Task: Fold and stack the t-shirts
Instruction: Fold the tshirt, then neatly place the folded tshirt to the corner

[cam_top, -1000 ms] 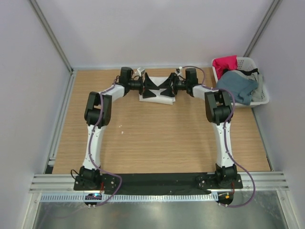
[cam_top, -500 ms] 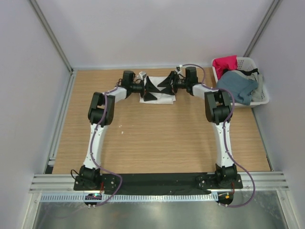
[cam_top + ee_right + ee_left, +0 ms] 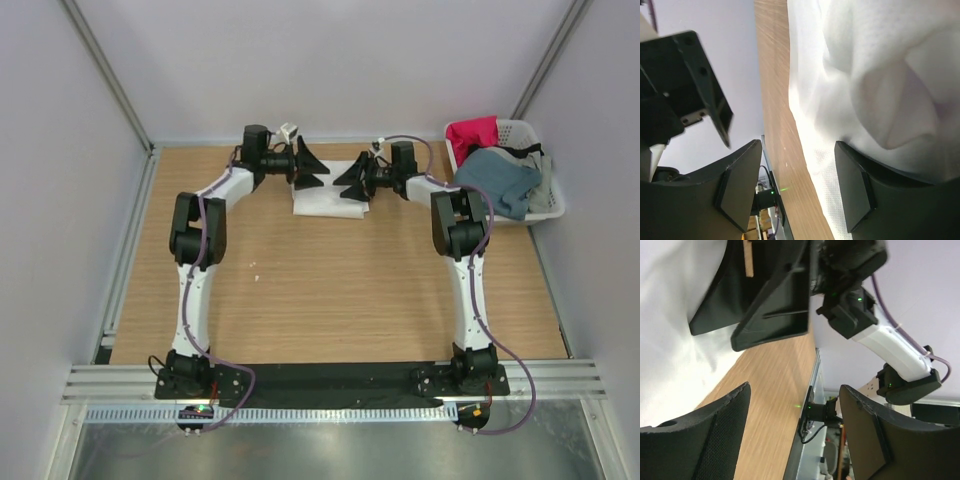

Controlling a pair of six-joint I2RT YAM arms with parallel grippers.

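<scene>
- Rising from bases at the near edge of the table (image 3: 330, 300), the two arms reach toward its far side, the left arm on the left and the right arm on the right.
- White shirt (image 3: 325, 205): folded into a compact, flat rectangle. It lies on the table near the far edge, about midway across.
- Right gripper (image 3: 346, 179): jaws apart and empty. It points left over the shirt's far right corner. The right wrist view shows bunched cloth lying against one finger (image 3: 857, 190), with the other finger over bare wood.
- Left gripper (image 3: 318, 171): jaws apart and empty. It points right, just past the shirt's far left corner, and faces the right gripper. The left wrist view shows both fingers (image 3: 710, 440) clear of the cloth, which fills the left of that view.
- The two grippers are near each other but do not touch.
- Basket (image 3: 522, 127): white and slotted, at the far right corner of the table, just beside the right arm.
- Blue shirt (image 3: 497, 180): crumpled and draped over the basket's near left rim.
- Red-pink shirt (image 3: 472, 133): bunched in the basket's far left corner, behind the blue shirt.
</scene>
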